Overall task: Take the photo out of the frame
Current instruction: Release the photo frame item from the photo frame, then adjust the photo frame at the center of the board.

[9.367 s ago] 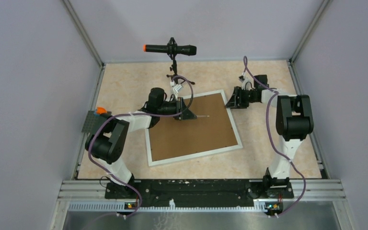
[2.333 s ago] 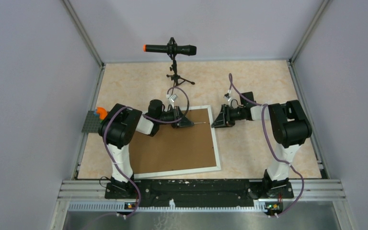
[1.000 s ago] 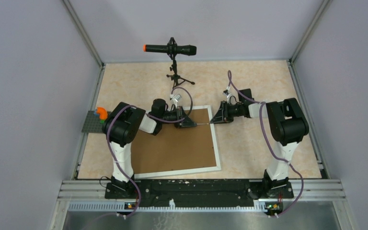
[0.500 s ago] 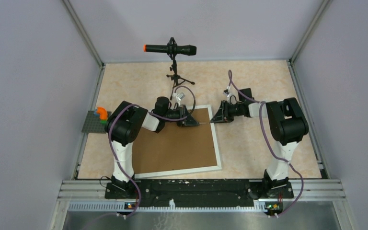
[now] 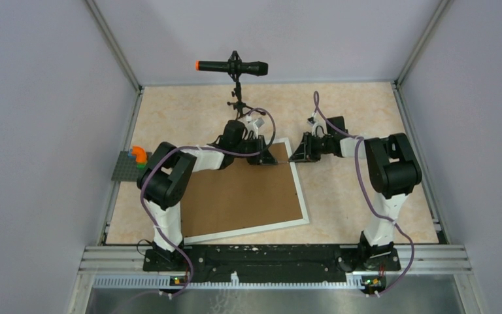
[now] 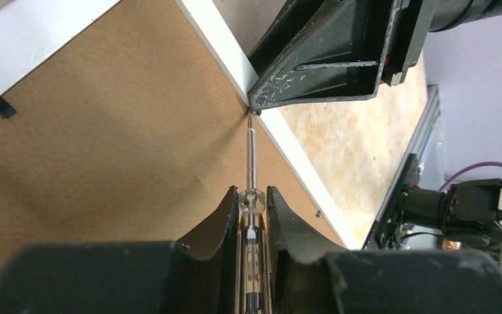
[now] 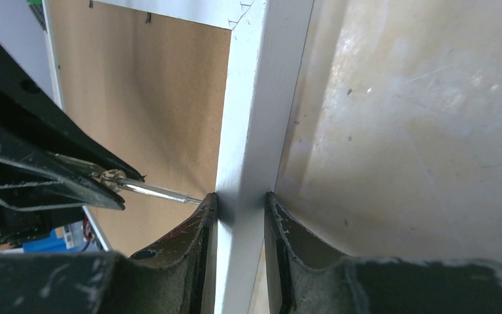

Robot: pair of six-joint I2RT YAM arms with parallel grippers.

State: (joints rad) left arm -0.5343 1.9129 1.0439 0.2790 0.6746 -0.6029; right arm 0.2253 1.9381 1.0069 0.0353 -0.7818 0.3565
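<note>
Progress: early stage.

Top external view: large white rectangular picture frame (image 5: pixel 248 231) lies face down on the beige mottled table (image 5: pixel 359 111). The plain brown backing board (image 5: pixel 242 196) is uppermost and seated inside the border. The glossy photo print shows in no view; it is judged to sit under the board, inside the frame. Left to do, on that judgement: free the board, lift it, withdraw the print. Black left gripper (image 5: pixel 266 159) reaches in from 9 o'clock and black right gripper (image 5: pixel 297 155) from 3 o'clock. Both meet at the frame's 1 o'clock corner, forearms low over the table.

Left wrist view: left gripper is narrow, clamped on a thin clear-handled tool with a bare steel shaft (image 6: pixel 251 157). The shaft points to 12 o'clock. Its tip is at the seam between board and white border, just under the right gripper's finger.

Right wrist view: right gripper is narrow, pinching the white border, with one finger at 9 o'clock on the board side and the other at 3 o'clock on the table side. The tool tip arrives from 9 o'clock, touching or just beside the inner finger; which cannot be told.
</note>
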